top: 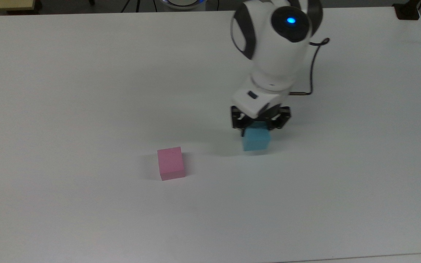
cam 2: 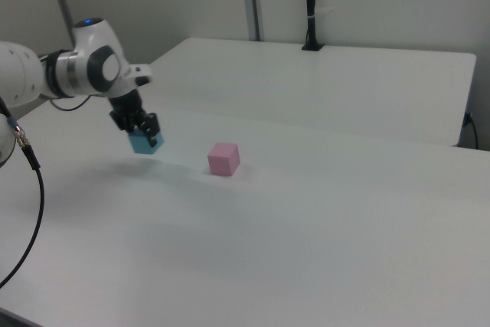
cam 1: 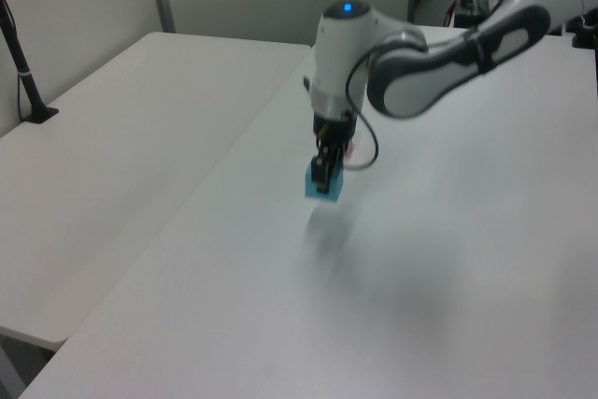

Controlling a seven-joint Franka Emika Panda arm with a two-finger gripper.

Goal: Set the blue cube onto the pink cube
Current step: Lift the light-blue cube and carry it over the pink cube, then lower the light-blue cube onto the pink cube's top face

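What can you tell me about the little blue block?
The blue cube is a small, plain, matte light-blue block with flat faces and no markings. The gripper is shut on it from above, black fingers pressing opposite sides. In the right view it hangs just above the white table with a faint shadow beneath, so it looks lifted. It stays roughly level. The pink cube sits apart from it, toward the top view's left.

Arm (top: pixel 274 44) reaching over the table, wrist pointing straight down, gripper (top: pixel 258 126) clamped on the blue cube (top: pixel 256 140), holding it aloft.
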